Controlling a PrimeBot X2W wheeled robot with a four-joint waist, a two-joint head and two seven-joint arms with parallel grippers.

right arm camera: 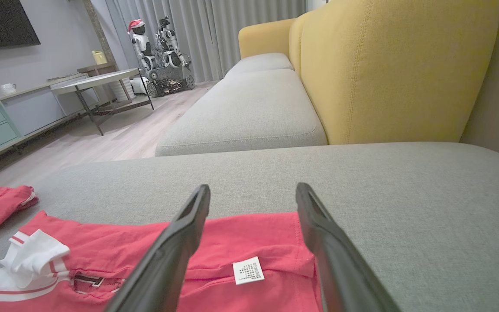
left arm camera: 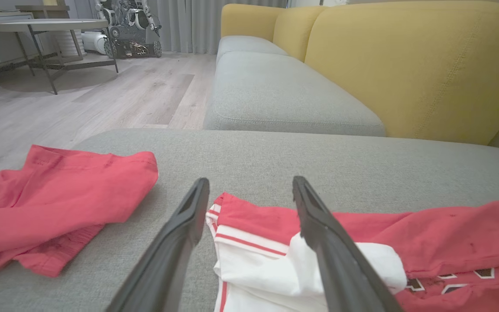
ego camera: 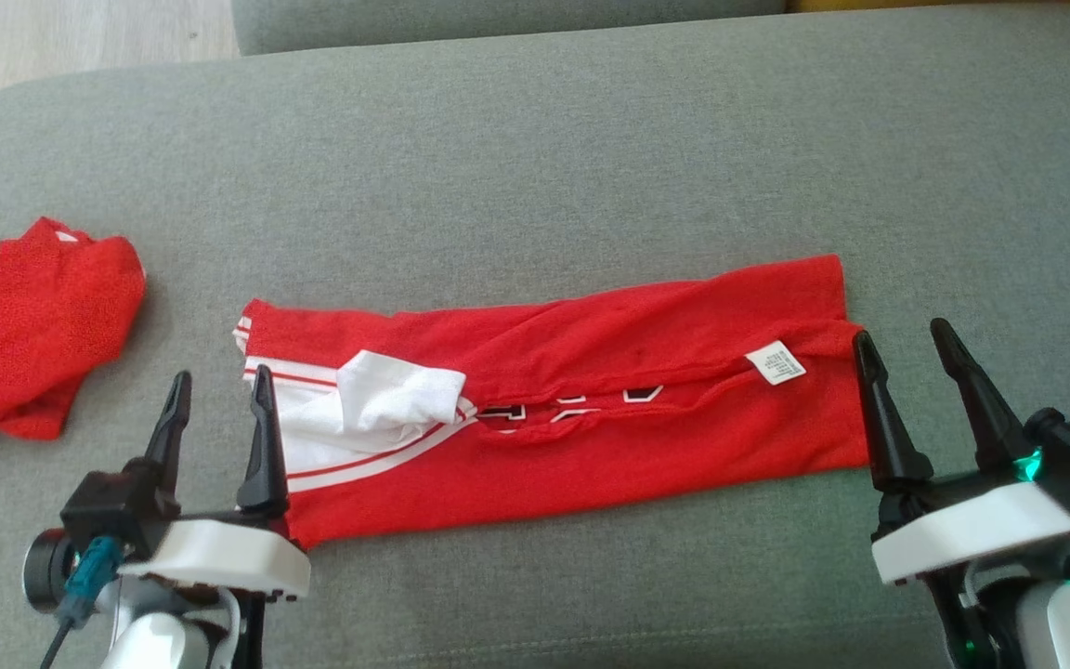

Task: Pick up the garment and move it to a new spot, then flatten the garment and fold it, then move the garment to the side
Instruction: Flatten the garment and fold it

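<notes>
On the grey sofa cushion, head view: the folded red garment lies between 2 wide-open, empty tools, the left tool at its left end, the right tool at its right. Left wrist view: the fingers straddle its white sleeve. Right wrist view: the label lies between that tool's fingers.

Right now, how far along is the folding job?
Done: the red jersey lies flat on the grey cushion, apparently folded lengthwise into a strip. In hand: nothing; the left gripper and right gripper stand open at its two ends. Left: likely folding it shorter, then moving it aside.
</notes>
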